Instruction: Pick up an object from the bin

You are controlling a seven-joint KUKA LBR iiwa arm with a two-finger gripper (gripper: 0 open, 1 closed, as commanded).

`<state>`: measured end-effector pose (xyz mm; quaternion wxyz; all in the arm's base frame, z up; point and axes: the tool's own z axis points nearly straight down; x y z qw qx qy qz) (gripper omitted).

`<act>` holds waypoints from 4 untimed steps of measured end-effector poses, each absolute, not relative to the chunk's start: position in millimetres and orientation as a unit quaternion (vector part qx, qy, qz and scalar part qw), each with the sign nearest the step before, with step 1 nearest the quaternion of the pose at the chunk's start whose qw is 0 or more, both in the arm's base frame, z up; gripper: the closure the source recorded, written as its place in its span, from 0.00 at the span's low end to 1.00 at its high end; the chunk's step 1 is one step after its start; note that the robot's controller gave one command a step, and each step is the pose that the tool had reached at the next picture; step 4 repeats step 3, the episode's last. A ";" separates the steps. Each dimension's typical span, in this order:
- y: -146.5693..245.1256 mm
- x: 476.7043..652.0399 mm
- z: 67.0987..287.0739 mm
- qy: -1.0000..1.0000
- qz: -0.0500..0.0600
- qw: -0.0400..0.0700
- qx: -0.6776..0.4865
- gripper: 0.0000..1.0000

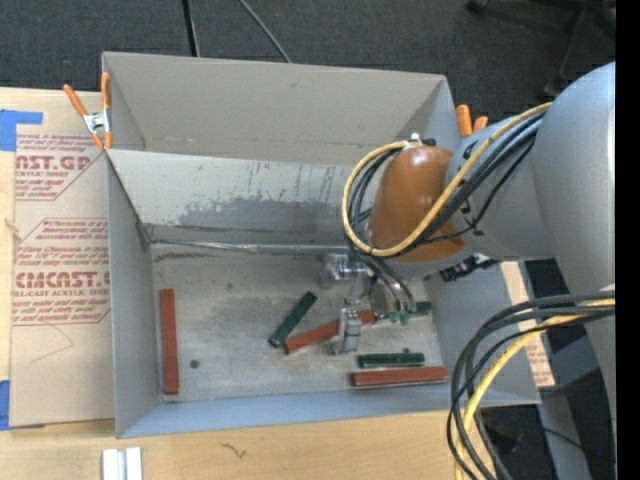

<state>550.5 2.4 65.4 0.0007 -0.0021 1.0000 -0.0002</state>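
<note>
Reddish-brown flat stick (312,339) aslant near the middle of the grey metal bin (130,268), right end under the gripper (350,334).
Grasp step, seemingly; pincer width impossible to tell. Next: closing squarely across it, clear of the dark green stick (293,320) just beside.
</note>
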 end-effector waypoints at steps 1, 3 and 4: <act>2.6 550.8 66.5 1.000 0.000 0.000 -0.002 1.00; 3.1 554.8 196.2 1.000 0.000 0.003 -0.002 1.00; 3.1 554.8 196.2 1.000 0.000 0.003 -0.002 1.00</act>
